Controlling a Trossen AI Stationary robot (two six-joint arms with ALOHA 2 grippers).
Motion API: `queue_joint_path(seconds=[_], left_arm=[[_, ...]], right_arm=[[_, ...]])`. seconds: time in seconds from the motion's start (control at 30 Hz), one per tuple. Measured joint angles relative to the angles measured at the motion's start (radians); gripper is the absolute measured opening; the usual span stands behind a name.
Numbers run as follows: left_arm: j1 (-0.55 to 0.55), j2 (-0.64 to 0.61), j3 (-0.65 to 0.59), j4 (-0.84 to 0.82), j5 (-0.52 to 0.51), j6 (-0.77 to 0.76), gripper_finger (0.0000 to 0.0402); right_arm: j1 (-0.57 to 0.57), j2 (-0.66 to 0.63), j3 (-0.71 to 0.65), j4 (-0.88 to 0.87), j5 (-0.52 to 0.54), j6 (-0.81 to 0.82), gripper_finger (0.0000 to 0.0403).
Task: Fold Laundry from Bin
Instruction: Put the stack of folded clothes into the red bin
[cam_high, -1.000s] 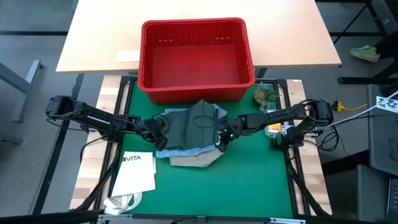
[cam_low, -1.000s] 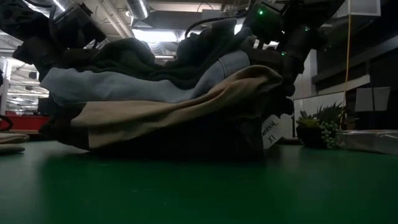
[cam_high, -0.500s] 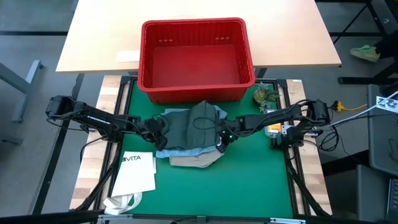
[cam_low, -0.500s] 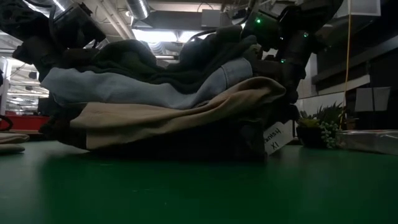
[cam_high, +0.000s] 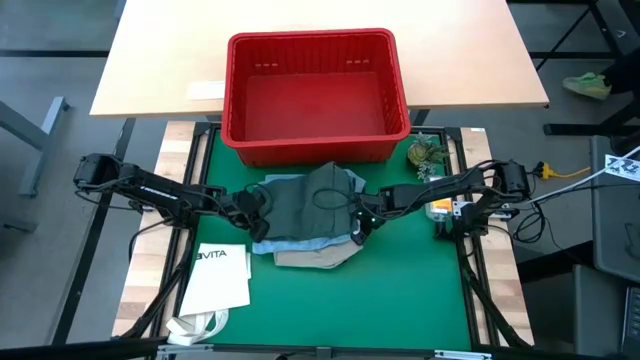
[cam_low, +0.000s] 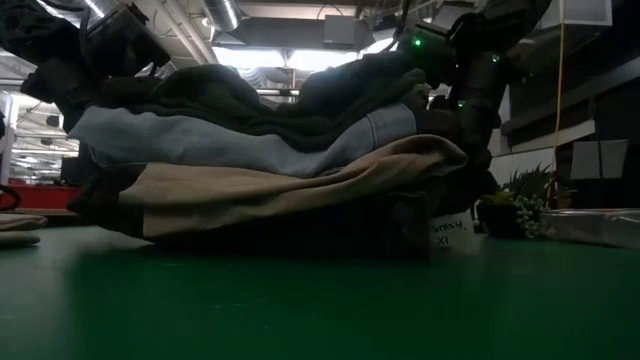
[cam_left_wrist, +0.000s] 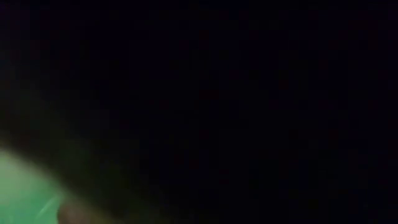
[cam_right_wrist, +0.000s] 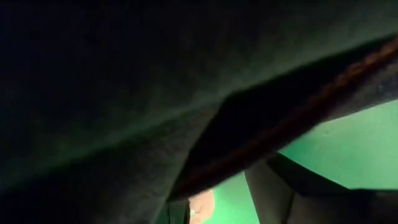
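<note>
The laundry (cam_high: 308, 215) lies as a stack on the green table (cam_high: 410, 290), just in front of the red bin (cam_high: 315, 92), which looks empty: a dark green piece on top, pale blue denim under it, then khaki trousers and something dark at the bottom. The left gripper (cam_high: 252, 212) is pressed against the stack's left side with its fingers together, seemingly pinched on cloth, though I can't see which layer. The right gripper (cam_high: 360, 222) is tucked in at the stack's right edge; whether its fingers hold anything I cannot tell. To me this looks like the stage of handling the finished pile from both sides. Next, both arms would need to lift together, evenly, so the layers don't slide.
</note>
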Motion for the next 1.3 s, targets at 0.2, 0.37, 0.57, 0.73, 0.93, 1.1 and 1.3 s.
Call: queue_joint_path(seconds=[0.2,0.37,0.57,0.73,0.93,1.1,1.3], left_arm=[[0.0,0.0,0.0,-0.002,-0.001,0.005,0.0009],[0.0,0.0,0.0,-0.002,-0.001,0.006,0.0009],[0.0,0.0,0.0,-0.006,-0.004,0.007,0.0009],[0.0,0.0,0.0,-0.011,-0.004,0.008,0.0009],[0.0,-0.001,0.0,-0.015,-0.005,0.008,0.0009],[0.0,-0.001,-0.001,-0.014,-0.005,0.008,0.0009],[0.0,-0.001,-0.002,-0.018,-0.003,0.008,0.0009]], right_arm=[[0.0,0.0,-0.002,0.018,0.013,0.002,0.0185],[0.0,0.0,-0.002,-0.001,0.041,0.047,0.023],[0.0,0.0,-0.004,0.025,0.065,0.052,0.0244],[0.0,0.022,-0.004,0.066,0.06,0.054,0.0236],[-0.001,0.107,-0.004,0.132,0.007,0.077,0.0226],[-0.001,0.126,-0.003,0.153,-0.008,0.077,0.0199],[-0.001,0.13,-0.006,0.236,-0.045,0.073,0.0121]])
